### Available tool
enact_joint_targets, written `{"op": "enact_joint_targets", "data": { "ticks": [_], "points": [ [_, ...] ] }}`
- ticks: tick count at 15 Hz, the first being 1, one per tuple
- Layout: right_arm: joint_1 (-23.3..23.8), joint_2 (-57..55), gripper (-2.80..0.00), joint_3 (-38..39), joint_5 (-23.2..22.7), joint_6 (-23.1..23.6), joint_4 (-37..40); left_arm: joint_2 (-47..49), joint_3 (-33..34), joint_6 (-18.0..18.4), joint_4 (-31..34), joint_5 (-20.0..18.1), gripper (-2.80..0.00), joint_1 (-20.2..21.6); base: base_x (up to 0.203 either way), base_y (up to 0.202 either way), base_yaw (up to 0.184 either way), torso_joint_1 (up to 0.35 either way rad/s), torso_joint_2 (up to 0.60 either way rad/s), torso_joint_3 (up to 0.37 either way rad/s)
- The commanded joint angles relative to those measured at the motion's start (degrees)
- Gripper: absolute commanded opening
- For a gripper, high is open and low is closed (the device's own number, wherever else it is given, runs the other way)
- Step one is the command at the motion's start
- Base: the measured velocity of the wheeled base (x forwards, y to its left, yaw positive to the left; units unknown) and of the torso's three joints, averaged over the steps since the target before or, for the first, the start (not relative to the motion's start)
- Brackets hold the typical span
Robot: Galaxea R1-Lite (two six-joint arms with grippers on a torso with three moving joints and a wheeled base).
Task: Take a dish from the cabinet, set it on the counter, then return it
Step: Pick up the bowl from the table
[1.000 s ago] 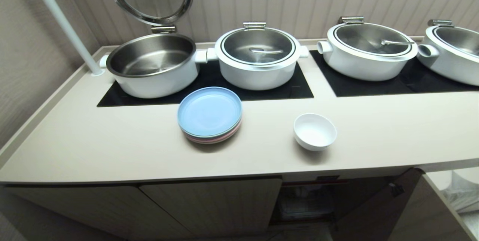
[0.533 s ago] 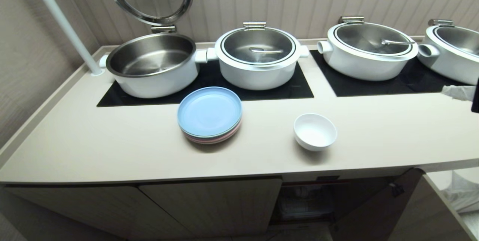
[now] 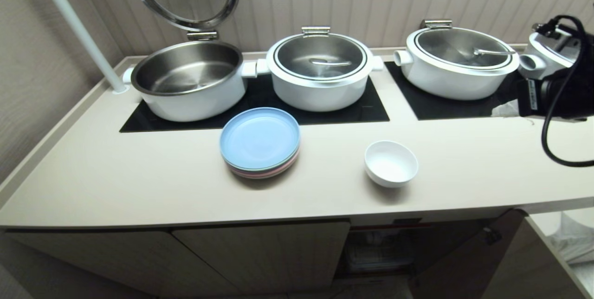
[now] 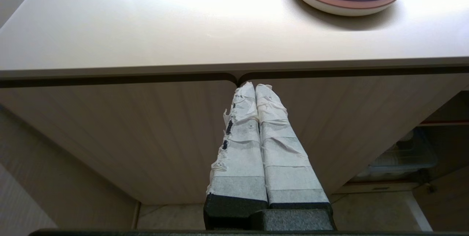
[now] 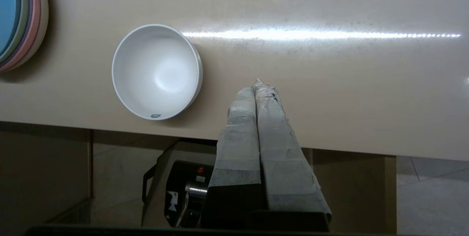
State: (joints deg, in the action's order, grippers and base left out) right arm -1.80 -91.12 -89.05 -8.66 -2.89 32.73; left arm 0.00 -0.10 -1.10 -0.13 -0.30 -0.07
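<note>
The dish (image 3: 390,163), a small white bowl, stands upright and empty on the counter (image 3: 139,183) near its front edge. My right gripper (image 5: 258,84) hangs shut and empty above the counter (image 5: 348,82), a little to the right of the dish (image 5: 157,71) and not touching it. The right arm (image 3: 561,97) shows at the right edge of the head view. Below the dish, the cabinet (image 3: 380,248) is open, its door (image 3: 468,262) swung out. My left gripper (image 4: 255,85) is shut and empty, low in front of the closed cabinet doors (image 4: 146,137).
A stack of blue and pink plates (image 3: 260,141) sits left of the dish. On the black hob panels (image 3: 362,108) at the back stand an open pot (image 3: 188,81) and lidded pots (image 3: 320,71), (image 3: 457,62). A white pole (image 3: 79,29) rises at the back left.
My right arm has come into the head view from the right edge and reached over the counter. The dish and the plates have not moved.
</note>
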Motion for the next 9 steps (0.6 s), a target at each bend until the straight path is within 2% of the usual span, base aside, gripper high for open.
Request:
{"op": "enact_joint_targets", "data": {
  "ticks": [1,3,9],
  "points": [
    [-2.3,-7.0,-2.80,-7.2,0.0,0.1,7.1,0.0,0.0,0.0,0.0,0.0,-2.80,0.0,0.000,0.000,0.000,0.000,0.00,0.000],
    [-4.0,-11.2,-2.80,-11.8,0.0,1.6,11.5,0.0,0.0,0.0,0.0,0.0,-2.80,0.1,0.000,0.000,0.000,0.000,0.00,0.000],
    [-7.8,-20.1,-2.80,-20.2,0.3,3.5,14.7,0.0,0.0,0.0,0.0,0.0,-2.80,0.0,0.000,0.000,0.000,0.000,0.00,0.000]
  ]
}}
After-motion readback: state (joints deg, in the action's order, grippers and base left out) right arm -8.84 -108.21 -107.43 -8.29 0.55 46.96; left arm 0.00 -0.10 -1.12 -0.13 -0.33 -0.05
